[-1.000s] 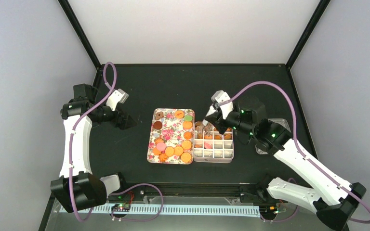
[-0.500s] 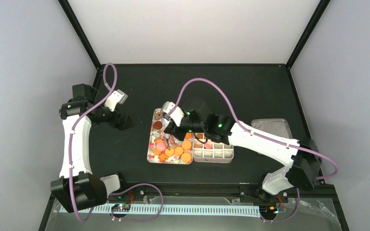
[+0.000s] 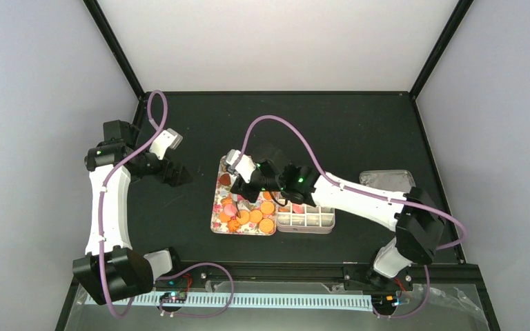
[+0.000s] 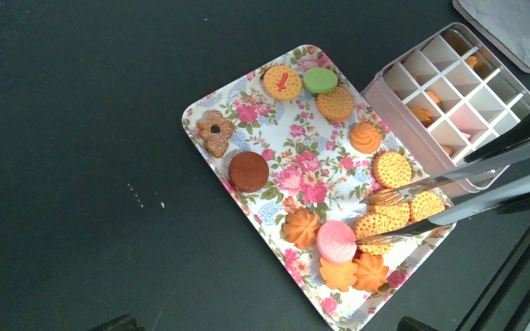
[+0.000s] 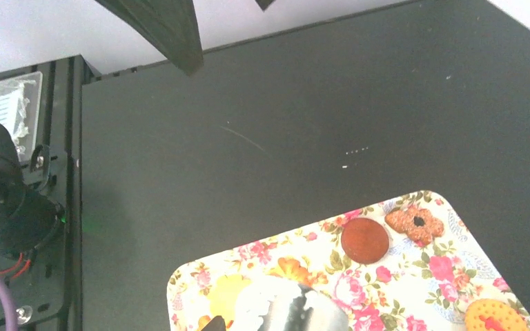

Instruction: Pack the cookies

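Several cookies lie on the flower-patterned tray (image 4: pixel 303 162): mostly orange ones, plus a brown one (image 4: pixel 248 171), a green one (image 4: pixel 319 80) and a pink one (image 4: pixel 336 241). My right gripper (image 3: pixel 247 185) is shut on metal tongs (image 4: pixel 469 186) and reaches over the tray's near half. The tong tips stand slightly apart on either side of a dotted orange cookie (image 4: pixel 376 223), right beside the pink one. In the right wrist view the tongs (image 5: pixel 297 310) are a blur at the bottom edge. My left gripper (image 3: pixel 178 176) hangs open left of the tray, holding nothing.
A pink box with a grid of small compartments (image 4: pixel 455 83) stands against the tray's right side, with a few cookies in its far cells. Its lid (image 3: pixel 386 179) lies on the black table to the right. The right arm spans across the box.
The right arm has swung left from above the compartment box to over the tray, bringing the tongs down among the near cookies. The left arm has stayed still.
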You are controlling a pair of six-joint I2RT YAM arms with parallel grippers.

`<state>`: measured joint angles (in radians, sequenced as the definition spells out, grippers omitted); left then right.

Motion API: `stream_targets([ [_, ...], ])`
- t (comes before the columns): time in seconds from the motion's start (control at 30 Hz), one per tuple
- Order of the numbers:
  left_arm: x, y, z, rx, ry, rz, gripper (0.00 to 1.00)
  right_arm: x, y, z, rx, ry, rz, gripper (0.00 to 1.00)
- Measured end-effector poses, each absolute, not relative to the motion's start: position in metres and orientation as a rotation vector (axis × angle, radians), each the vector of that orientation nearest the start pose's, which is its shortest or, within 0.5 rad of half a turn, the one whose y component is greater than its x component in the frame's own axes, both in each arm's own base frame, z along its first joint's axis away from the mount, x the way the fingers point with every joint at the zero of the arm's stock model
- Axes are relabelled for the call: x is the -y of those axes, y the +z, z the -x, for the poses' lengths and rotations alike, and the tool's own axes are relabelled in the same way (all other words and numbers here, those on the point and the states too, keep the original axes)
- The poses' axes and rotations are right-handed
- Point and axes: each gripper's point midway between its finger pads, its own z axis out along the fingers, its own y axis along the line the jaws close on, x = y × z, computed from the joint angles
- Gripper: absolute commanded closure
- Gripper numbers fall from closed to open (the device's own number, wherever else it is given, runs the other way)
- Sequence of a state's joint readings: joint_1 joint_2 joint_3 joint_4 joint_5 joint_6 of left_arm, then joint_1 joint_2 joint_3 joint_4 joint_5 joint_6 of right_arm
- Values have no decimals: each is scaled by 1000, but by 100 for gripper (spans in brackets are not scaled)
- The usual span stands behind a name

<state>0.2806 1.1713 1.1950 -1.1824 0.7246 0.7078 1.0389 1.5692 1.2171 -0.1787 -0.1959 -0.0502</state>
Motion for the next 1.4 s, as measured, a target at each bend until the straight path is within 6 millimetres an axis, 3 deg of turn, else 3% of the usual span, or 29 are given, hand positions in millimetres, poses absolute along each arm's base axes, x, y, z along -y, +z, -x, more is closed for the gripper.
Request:
stream_targets([
  [0.17,42,237,-264,-2293,-558,-698,1,-430,210,-214,-1840,780,1247,76],
  [0.4,43,237,-264,-2289,-555,-707,1,-428,211,-212,-1830,810,1218,94],
  [0.53,43,237,-264,-2289,-554,-708,1,-426,214,-210,-1834,823,1202,98],
  [0.9,43,237,-264,-2288,-555,-709,1,-418,240,-198,-1813,926,1143,96],
  [1.03,43,237,-264,-2288,-554,-710,1,-418,237,-198,-1818,938,1131,86],
  [1.4,43,237,-264,-2288,-554,-710,1,-422,230,-197,-1837,970,1120,77],
])
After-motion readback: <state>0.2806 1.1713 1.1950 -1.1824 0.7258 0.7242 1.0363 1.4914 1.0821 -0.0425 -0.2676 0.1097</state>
